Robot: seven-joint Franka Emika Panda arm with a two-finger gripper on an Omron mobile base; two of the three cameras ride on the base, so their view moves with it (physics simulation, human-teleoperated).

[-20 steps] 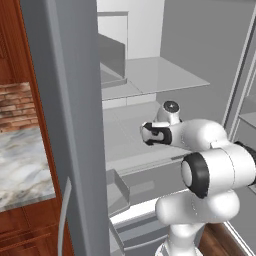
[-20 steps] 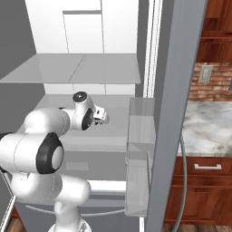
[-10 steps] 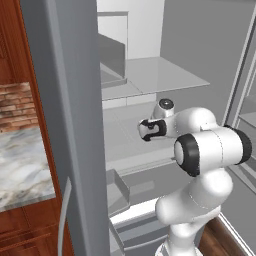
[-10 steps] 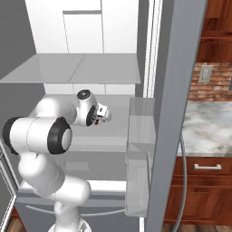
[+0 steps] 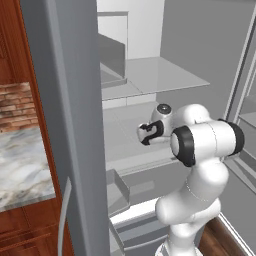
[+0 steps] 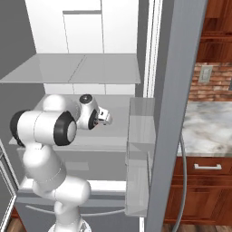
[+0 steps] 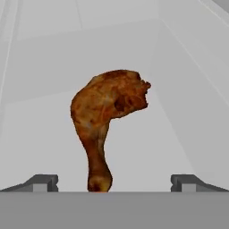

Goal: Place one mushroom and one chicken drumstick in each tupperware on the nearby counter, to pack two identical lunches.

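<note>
A browned chicken drumstick (image 7: 105, 116) lies on the pale grey fridge shelf (image 7: 49, 125), meaty end away from me and bone end pointing at the hand. My gripper (image 7: 114, 181) is open just short of it, one fingertip on each side of the bone end and neither touching it. From the base cameras the gripper (image 5: 146, 134) (image 6: 107, 117) reaches into the open fridge above the middle shelf. The marble counter (image 5: 22, 170) (image 6: 210, 131) lies beside the fridge. Mushroom and tupperware are out of view.
The open fridge door (image 5: 70, 125) stands close on the left. A second door with clear bins (image 6: 140, 136) stands on the right. A glass shelf (image 6: 81, 68) hangs above the hand. Wood cabinets with bar handles (image 6: 208, 166) sit under the counter.
The arm's elbow has swung up, while the hand has shifted only slightly over the shelf. The gripper has stayed open.
</note>
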